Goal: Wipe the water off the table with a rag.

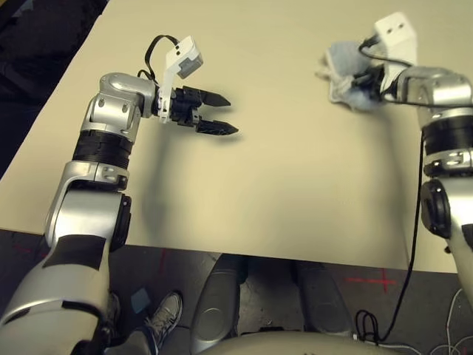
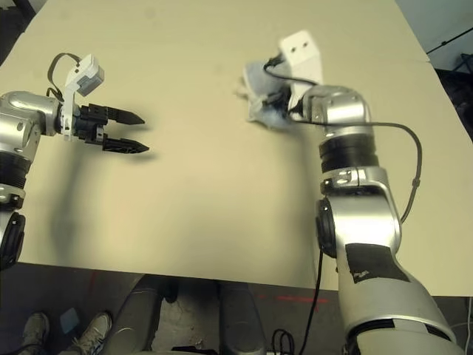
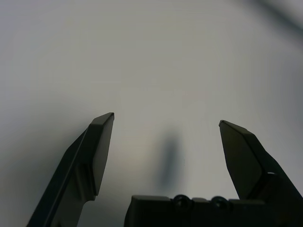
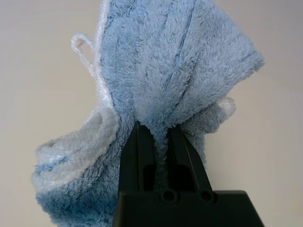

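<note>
The light blue-grey rag (image 4: pixel 161 71) is bunched up at the far right of the pale beige table (image 1: pixel 295 177), and my right gripper (image 4: pixel 160 135) is shut on a fold of it. In the head views the rag (image 1: pixel 346 70) hangs above the tabletop from my right gripper. My left gripper (image 1: pixel 225 114) hovers over the left part of the table, open, with nothing between its fingers (image 3: pixel 102 142). I cannot make out any yellow-orange water droplets on the surface.
The table's near edge (image 1: pixel 222 251) runs just in front of my body, with dark floor beyond it. A black cable (image 1: pixel 410 251) hangs off the right arm. A person's shoe (image 1: pixel 164 314) shows on the floor below the table edge.
</note>
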`<state>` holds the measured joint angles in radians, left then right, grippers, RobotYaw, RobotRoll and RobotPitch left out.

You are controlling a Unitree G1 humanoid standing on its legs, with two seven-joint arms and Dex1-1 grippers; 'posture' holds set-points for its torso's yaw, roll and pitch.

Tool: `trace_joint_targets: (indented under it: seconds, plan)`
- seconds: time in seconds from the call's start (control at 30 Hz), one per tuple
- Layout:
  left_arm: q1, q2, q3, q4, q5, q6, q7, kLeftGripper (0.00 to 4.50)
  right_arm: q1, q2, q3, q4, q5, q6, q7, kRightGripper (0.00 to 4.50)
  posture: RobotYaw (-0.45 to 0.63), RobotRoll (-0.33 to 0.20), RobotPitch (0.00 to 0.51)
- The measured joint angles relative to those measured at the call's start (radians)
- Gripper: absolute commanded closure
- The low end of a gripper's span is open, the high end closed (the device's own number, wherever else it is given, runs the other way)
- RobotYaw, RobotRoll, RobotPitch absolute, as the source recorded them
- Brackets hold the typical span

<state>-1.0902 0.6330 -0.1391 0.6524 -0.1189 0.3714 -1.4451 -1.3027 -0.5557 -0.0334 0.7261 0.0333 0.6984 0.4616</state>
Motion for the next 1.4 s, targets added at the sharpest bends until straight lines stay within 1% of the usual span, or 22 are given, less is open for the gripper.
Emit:
trace_joint_targets:
  seconds: [0.1,0.27,0.33,0.47,0.6,0.77,1.0,1.13,1.23,1.33,1.4]
  plan:
    - [-0.002,-0.007,0.000,0.002,0.000,-0.002,0.002,0.00,0.019,-0.020,0.020,-0.036,-0.009,0.061,0.024,4.39,-0.11,0.000,0.316]
    - [-0.004,-0.014,0.000,0.014,0.000,-0.010,0.004,0.00,0.165,-0.056,0.060,-0.136,-0.008,0.205,0.089,4.39,-0.12,0.000,0.314]
    - [-0.005,-0.016,0.000,0.019,0.000,-0.013,0.004,0.00,0.200,-0.066,0.062,-0.181,-0.006,0.250,0.104,4.39,-0.12,0.000,0.315]
    - [-0.011,-0.021,0.000,0.026,0.001,-0.020,0.004,0.00,0.268,-0.114,0.068,-0.289,0.006,0.337,0.149,4.39,-0.12,0.000,0.318]
    - [-0.016,-0.022,0.000,0.029,0.001,-0.022,0.004,0.00,0.304,-0.147,0.087,-0.380,0.033,0.424,0.200,4.39,-0.12,0.000,0.318]
    - [-0.016,-0.022,0.000,0.029,0.001,-0.022,0.004,0.00,0.316,-0.172,0.103,-0.435,0.071,0.497,0.247,4.39,-0.12,0.000,0.318]
    - [-0.016,-0.022,0.000,0.034,0.002,-0.024,0.004,0.00,0.302,-0.169,0.107,-0.477,0.134,0.585,0.284,4.39,-0.12,0.000,0.318]
    - [-0.017,-0.024,0.000,0.037,0.002,-0.024,0.004,0.00,0.256,-0.128,0.099,-0.480,0.180,0.657,0.284,4.39,-0.12,0.000,0.318]
    - [-0.019,-0.027,0.000,0.041,0.003,-0.026,0.005,0.00,0.204,-0.084,0.062,-0.477,0.212,0.704,0.263,4.39,-0.12,0.000,0.321]
    - [-0.022,-0.030,0.000,0.046,0.003,-0.029,0.005,0.00,0.129,-0.055,0.003,-0.440,0.210,0.659,0.195,4.39,-0.12,0.000,0.320]
    - [-0.024,-0.031,0.000,0.048,0.003,-0.032,0.005,0.00,0.082,-0.052,-0.026,-0.380,0.174,0.531,0.116,4.39,-0.12,0.000,0.320]
